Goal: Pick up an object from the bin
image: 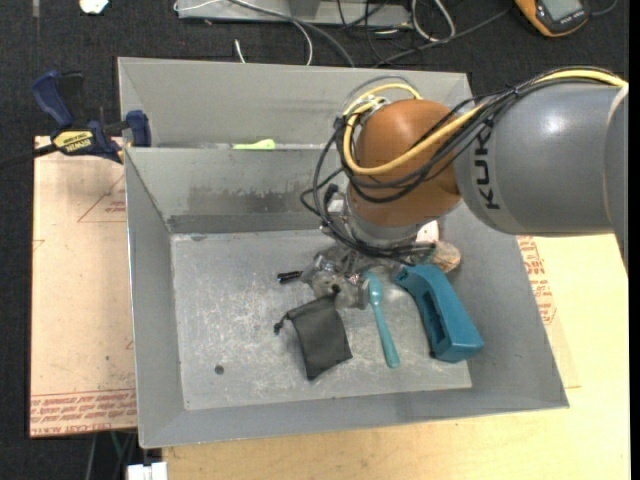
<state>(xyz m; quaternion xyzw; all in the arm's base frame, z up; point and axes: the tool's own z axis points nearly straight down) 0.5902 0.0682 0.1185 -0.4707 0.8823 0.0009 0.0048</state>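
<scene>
Because the orange cover (pixel 400 163) on the wrist hangs right over the middle of the bin (pixel 225 313), most of the gripper (pixel 338 274) is hidden beneath it; a little grey metal and some dark cable poke out at the cover's near-left edge, and I cannot tell whether the gripper is open or closed, nor whether it grips anything. That visible metal sits low over the floor, just beyond the far edge of a black pouch (pixel 322 338), which lies flat and crumpled near the centre, slightly to the near side. Whether the metal touches the pouch is hard to make out. Just right of the pouch lies a thin teal stick (pixel 383 328), its far end running up under the gripper. Further right is a bigger teal tool (pixel 447 318) with a thick handle, its far end in view just on the near side of the wrist. Behind it a pale lump (pixel 441 250) peeks out, mostly cut off by the cover, and its kind is unclear. A small black bit (pixel 289 276) lies just left of the gripper. A green scrap (pixel 255 145) sits up on the far wall, well apart from the rest.
</scene>
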